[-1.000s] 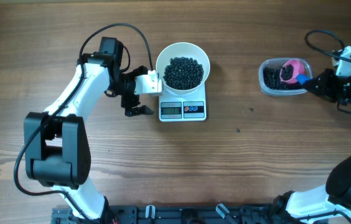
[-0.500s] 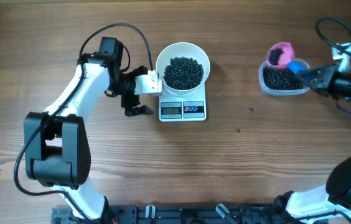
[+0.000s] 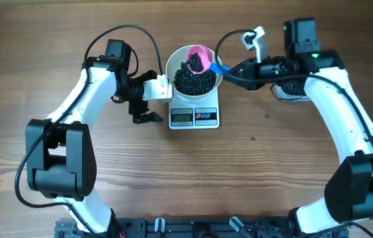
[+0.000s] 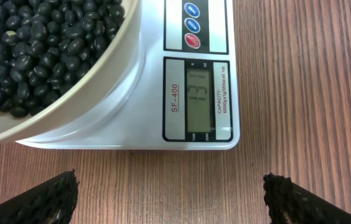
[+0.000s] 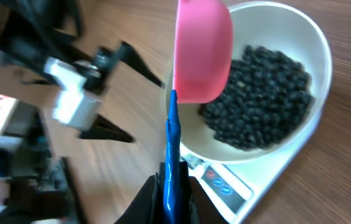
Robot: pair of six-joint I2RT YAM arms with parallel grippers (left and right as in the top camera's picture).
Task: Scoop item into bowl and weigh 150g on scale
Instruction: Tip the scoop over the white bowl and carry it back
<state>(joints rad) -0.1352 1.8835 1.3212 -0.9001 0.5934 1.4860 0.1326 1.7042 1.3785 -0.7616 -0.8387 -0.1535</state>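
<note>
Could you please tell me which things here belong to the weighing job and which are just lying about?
In use: beans, bowl, scale, pink scoop, right claw, clear tub.
Idle: left claw, open beside the scale.

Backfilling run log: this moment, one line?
phase: pink scoop over white bowl of black beans on scale | right gripper: jaws shut on scoop handle | left gripper: jaws open, beside scale
</note>
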